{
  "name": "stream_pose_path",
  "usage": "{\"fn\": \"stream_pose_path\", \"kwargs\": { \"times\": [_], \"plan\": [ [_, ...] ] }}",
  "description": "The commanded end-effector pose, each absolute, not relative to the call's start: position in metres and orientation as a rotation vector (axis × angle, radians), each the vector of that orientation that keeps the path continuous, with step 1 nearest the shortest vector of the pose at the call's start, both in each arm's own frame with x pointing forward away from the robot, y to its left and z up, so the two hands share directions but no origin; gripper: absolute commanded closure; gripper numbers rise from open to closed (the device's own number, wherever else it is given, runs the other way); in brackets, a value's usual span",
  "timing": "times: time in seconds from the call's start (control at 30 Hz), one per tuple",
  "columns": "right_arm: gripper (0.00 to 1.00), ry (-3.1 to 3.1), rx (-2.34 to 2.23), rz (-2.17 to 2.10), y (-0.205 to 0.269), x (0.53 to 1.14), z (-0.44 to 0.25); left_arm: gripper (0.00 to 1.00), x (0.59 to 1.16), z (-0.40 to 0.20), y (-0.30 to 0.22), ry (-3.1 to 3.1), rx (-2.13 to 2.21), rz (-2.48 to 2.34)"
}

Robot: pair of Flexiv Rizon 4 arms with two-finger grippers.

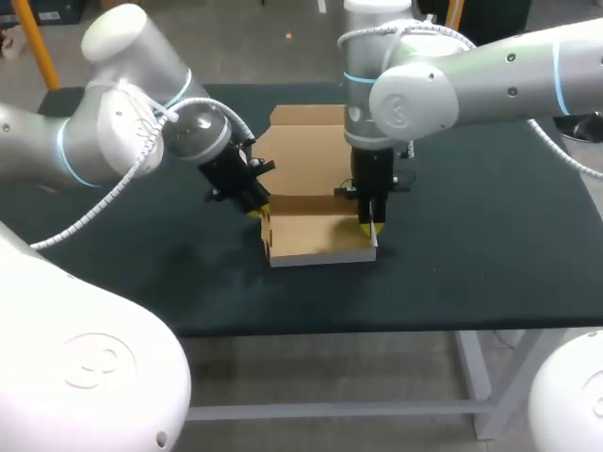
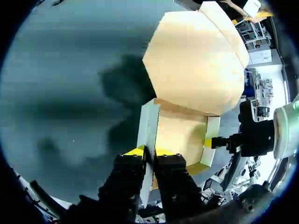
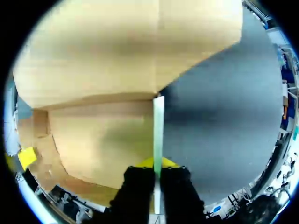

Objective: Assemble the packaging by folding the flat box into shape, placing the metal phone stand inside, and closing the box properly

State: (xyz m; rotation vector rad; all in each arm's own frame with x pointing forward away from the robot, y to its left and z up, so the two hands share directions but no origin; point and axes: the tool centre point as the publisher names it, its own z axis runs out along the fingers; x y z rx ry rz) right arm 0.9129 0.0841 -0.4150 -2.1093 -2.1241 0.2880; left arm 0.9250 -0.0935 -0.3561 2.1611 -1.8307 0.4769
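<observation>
We have the brown corrugated cardboard box [image 1: 316, 237] mid-way across the dark cloth-covered table [image 1: 471, 254], its tray half formed. Our left gripper [image 2: 149, 151] is clamped on the raised left side wall [image 2: 148, 123], and our right gripper [image 3: 158, 163] pinches the right side wall [image 3: 159, 126]. We judge the card light, stiff across its panels and weak at the creases, so the thin wall edges are the sensible hold. The tray's long axis seems to run between the grippers. The open lid [image 1: 306, 155] lies back, pointing away from us.
</observation>
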Motion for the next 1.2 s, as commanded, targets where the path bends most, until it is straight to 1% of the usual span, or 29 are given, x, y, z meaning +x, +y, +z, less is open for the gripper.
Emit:
{"fn": "stream_pose_path", "kwargs": {
  "times": [0.03, 0.07, 0.2, 0.37, 0.5, 0.67, 0.7, 0.73, 1.2],
  "plan": [
    [1.00, -2.124, -2.107, 0.291, 0.087, 0.913, -0.417, 0.67, 0.922, -0.352, -0.095, -1.900, 2.198, 0.370],
    [1.00, -2.124, -2.107, 0.291, 0.087, 0.913, -0.417, 0.60, 0.920, -0.349, -0.091, -1.900, 2.168, 0.398],
    [1.00, -2.124, -2.107, 0.291, 0.087, 0.913, -0.417, 0.53, 0.913, -0.343, -0.070, -1.888, 2.078, 0.509],
    [1.00, -2.124, -2.107, 0.291, 0.087, 0.913, -0.417, 0.51, 0.908, -0.338, -0.044, -1.857, 1.988, 0.636],
    [1.00, -2.124, -2.107, 0.291, 0.087, 0.913, -0.417, 0.59, 0.905, -0.337, -0.026, -1.828, 1.926, 0.706],
    [1.00, -2.124, -2.107, 0.291, 0.087, 0.913, -0.417, 0.73, 0.905, -0.345, -0.009, -1.814, 1.861, 0.757],
    [1.00, -2.124, -2.107, 0.291, 0.087, 0.913, -0.417, 0.81, 0.905, -0.347, -0.007, -1.809, 1.849, 0.764],
    [1.00, -2.124, -2.107, 0.291, 0.087, 0.913, -0.417, 1.00, 0.905, -0.348, -0.005, -1.807, 1.847, 0.766],
    [1.00, -2.124, -2.107, 0.291, 0.087, 0.913, -0.417, 1.00, 0.909, -0.380, 0.011, -1.791, 1.777, 0.845]
  ]
}}
